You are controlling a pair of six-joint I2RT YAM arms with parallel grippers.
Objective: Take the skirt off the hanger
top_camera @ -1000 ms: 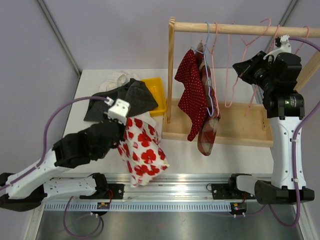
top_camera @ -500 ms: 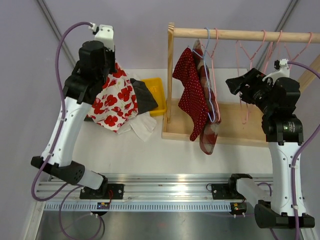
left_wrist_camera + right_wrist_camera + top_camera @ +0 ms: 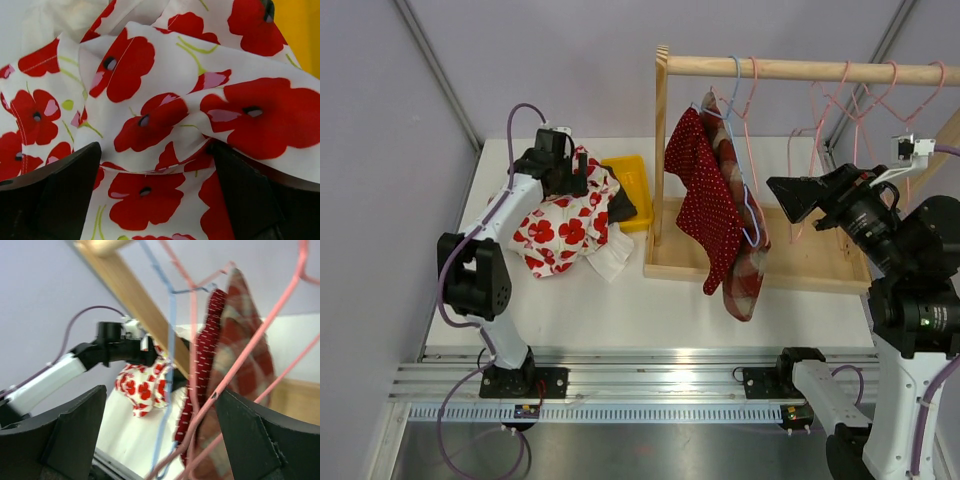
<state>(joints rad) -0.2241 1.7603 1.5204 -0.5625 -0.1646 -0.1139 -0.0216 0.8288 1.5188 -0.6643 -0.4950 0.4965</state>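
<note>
Just inside left pincer [image 3: 155, 150] — skirt [image 3: 150, 80]

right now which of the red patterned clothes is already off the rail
The white poppy-print garment, heaped on the table at the left claw. The red polka-dot one and the plaid one hang from the rail.

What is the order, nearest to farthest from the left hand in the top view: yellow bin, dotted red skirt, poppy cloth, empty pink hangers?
1. poppy cloth, directly at the left hand.
2. yellow bin, just right of it.
3. dotted red skirt, hanging at the rail's left end.
4. empty pink hangers, at the rail's far right.
</note>
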